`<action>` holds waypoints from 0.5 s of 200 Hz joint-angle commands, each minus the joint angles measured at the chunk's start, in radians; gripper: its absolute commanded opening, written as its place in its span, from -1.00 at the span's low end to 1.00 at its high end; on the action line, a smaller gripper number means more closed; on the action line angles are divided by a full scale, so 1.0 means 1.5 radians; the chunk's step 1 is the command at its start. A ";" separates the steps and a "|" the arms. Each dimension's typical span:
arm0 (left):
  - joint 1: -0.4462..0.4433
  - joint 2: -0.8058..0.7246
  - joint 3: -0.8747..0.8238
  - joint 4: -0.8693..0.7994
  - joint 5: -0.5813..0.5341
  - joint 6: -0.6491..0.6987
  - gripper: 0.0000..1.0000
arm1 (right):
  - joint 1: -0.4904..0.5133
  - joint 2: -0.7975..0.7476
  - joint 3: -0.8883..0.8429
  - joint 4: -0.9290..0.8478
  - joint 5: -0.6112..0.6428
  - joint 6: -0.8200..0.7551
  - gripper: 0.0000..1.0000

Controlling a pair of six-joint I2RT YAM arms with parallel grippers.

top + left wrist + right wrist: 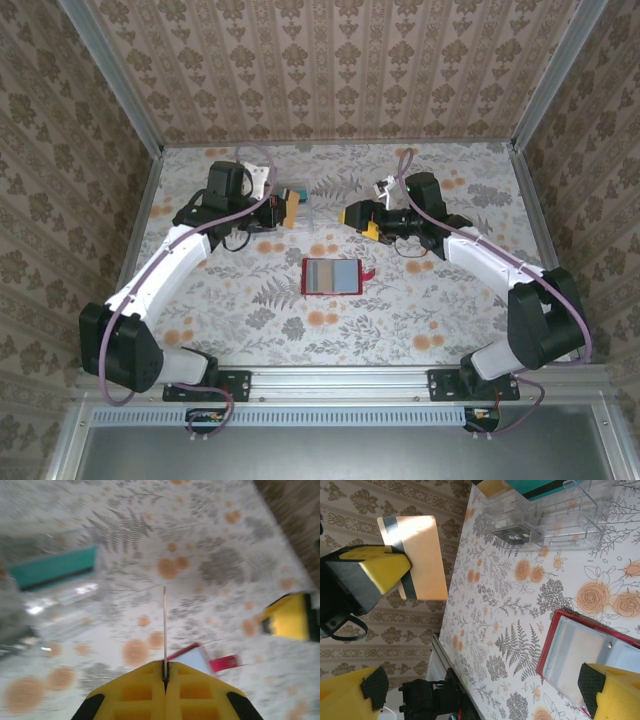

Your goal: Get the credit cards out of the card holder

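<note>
The red card holder lies open on the table, grey-blue inside up, its small tab pointing right. My left gripper is shut on the tan card with a dark stripe, held up in the air and seen edge-on from its own wrist. A teal card lies in the clear tray, and a black card rests in that tray too. My right gripper hovers open above the table behind the holder, nothing between its fingers.
The clear plastic tray stands at the back, left of centre, beneath the left gripper. Patterned walls enclose the floral table on three sides. A metal rail runs along the near edge.
</note>
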 commanded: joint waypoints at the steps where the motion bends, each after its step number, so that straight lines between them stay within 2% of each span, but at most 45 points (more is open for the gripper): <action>1: 0.004 -0.019 0.007 -0.030 -0.116 0.256 -1.00 | -0.004 -0.024 0.017 -0.030 0.018 -0.024 1.00; 25: 0.003 -0.022 0.000 0.005 -0.164 0.444 -1.00 | -0.004 -0.029 0.017 -0.032 0.019 -0.024 1.00; 47: 0.004 -0.013 -0.007 0.035 -0.211 0.571 -1.00 | -0.008 -0.031 0.018 -0.032 0.017 -0.024 1.00; 69: 0.028 0.009 -0.007 0.039 -0.192 0.685 -1.00 | -0.010 -0.031 0.020 -0.032 0.015 -0.023 1.00; 100: 0.047 0.037 -0.011 0.059 -0.203 0.844 -1.00 | -0.017 -0.026 0.026 -0.033 0.010 -0.023 1.00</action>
